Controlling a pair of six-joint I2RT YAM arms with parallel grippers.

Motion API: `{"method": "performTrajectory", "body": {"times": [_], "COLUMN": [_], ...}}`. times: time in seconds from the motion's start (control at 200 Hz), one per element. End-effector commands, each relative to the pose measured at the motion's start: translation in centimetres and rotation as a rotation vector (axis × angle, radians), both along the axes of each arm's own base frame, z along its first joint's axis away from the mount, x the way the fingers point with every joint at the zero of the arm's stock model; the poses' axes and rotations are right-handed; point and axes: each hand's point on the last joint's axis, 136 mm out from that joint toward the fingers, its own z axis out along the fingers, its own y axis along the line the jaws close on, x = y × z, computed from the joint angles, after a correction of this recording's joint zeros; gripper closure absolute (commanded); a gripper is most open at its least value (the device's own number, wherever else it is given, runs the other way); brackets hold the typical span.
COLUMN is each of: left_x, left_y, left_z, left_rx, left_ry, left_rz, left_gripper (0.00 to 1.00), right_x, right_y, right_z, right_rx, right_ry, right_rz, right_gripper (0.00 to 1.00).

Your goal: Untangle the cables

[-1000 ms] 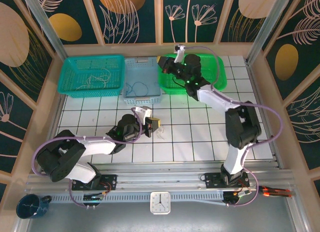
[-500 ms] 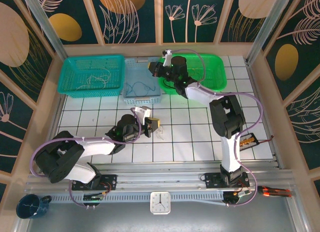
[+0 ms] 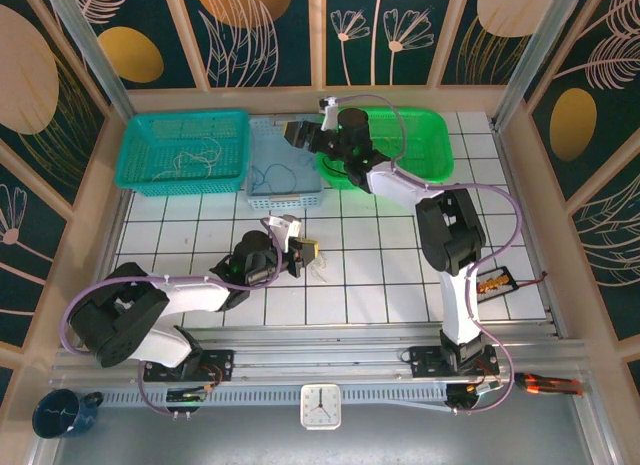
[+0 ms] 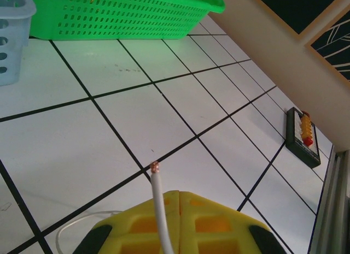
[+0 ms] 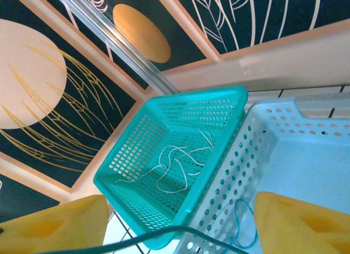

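Honestly, left gripper (image 4: 178,197) pinched the thin white wire (image 4: 157,183), stripped tip (image 4: 155,167) just ahead of it, so a pull could slip it; right gripper (image 5: 180,224) hung spread, pale-blue perforated basket (image 5: 257,150) below.

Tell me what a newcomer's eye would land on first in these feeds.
The yellow-fingered left gripper, shut on a whitish cable whose bare copper tip sticks out just above the white tiled table. Then the right gripper, open over the back baskets: loose whitish cables lie in the teal basket, a blue cable in the pale blue basket beside it.
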Motion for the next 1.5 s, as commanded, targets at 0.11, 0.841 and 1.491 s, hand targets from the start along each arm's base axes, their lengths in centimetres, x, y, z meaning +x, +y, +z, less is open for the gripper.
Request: {"method": "performTrajectory", "body": {"times": [0.11, 0.841, 1.491], "left_x": [0.4, 0.6, 1.2], "left_y": [-0.1, 0.2, 0.4], "left_z": [1.2, 1.6, 2.0], "left_rx": [-0.034, -0.058, -0.034], "left_ry": [-0.011, -0.01, -0.04], "left_rz": [0.017, 0.045, 0.071], "left_gripper": [1.0, 1.0, 0.26], "right_x": [-2.7, -2.3, -2.3], "right_y": [-1.4, 1.6, 0.4], "right_z": [5.4, -5.7, 5.5], "right_rx": [0.018, -0.218, -0.096], "right_ry": [-0.109, 0.022, -0.137], "right_rz": [0.016, 0.043, 0.008], "right_gripper": [0.24, 0.24, 0.24]}}
